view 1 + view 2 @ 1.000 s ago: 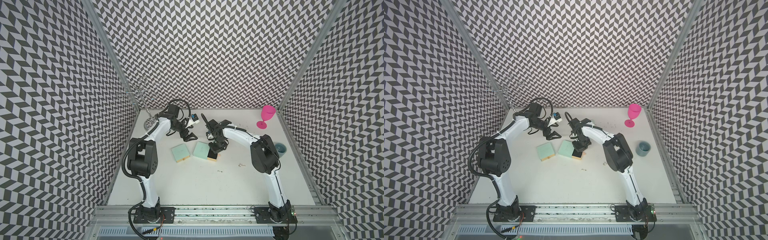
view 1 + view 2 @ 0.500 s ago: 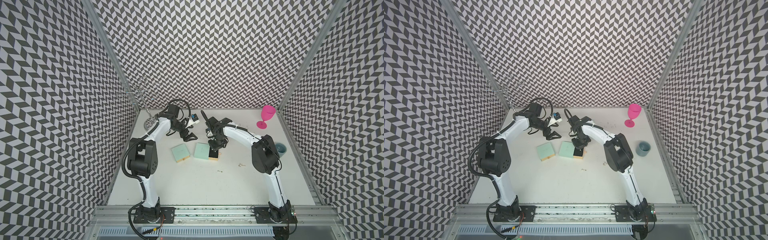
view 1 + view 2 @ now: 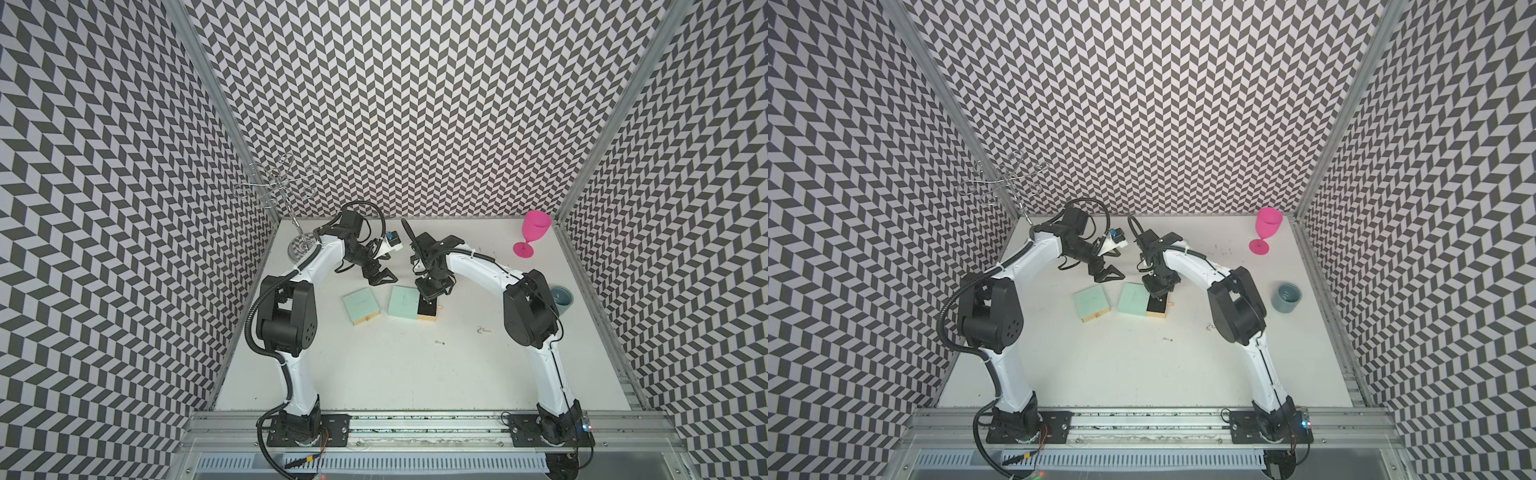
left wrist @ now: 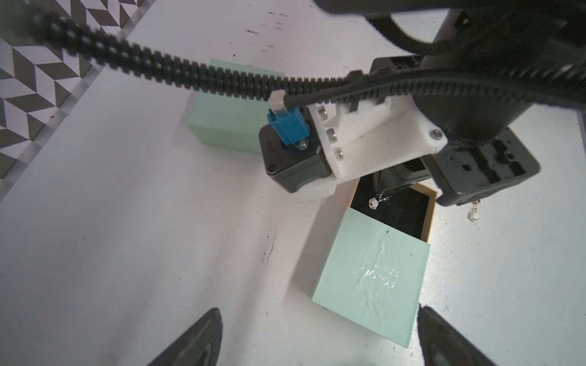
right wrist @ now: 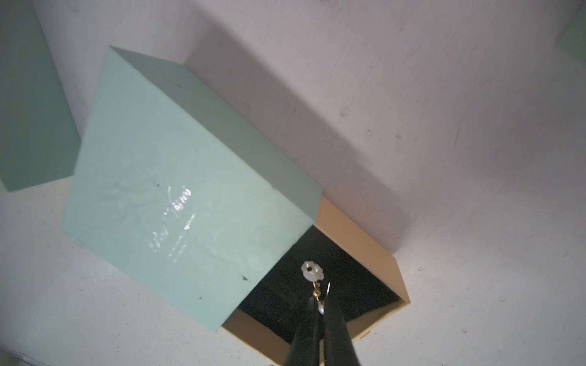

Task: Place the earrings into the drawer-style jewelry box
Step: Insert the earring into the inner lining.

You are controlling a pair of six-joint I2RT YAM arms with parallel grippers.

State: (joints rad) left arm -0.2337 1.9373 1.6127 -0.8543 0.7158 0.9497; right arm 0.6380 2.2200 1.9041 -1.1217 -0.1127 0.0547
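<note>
A mint-green jewelry box (image 3: 403,302) lies mid-table with its tan, black-lined drawer (image 3: 427,315) pulled out. My right gripper (image 5: 320,301) hangs just above the drawer, shut on an earring whose white flower (image 5: 311,271) dangles over the black lining (image 5: 352,285). The left wrist view shows that flower (image 4: 374,202) too, and another earring (image 4: 473,216) on the table beside the drawer. More earrings lie on the table in small clusters (image 3: 439,342) (image 3: 483,330). My left gripper (image 3: 380,278) stands open and empty behind the boxes.
A second mint-green box (image 3: 360,306), closed, sits left of the open one. At the back right stands a pink goblet (image 3: 533,232), with a grey-blue cup (image 3: 562,298) at the right edge. A wire stand (image 3: 282,187) rises in the back-left corner.
The right gripper has shifted only slightly above the open drawer with the earring. The left arm has moved slightly towards the boxes.
</note>
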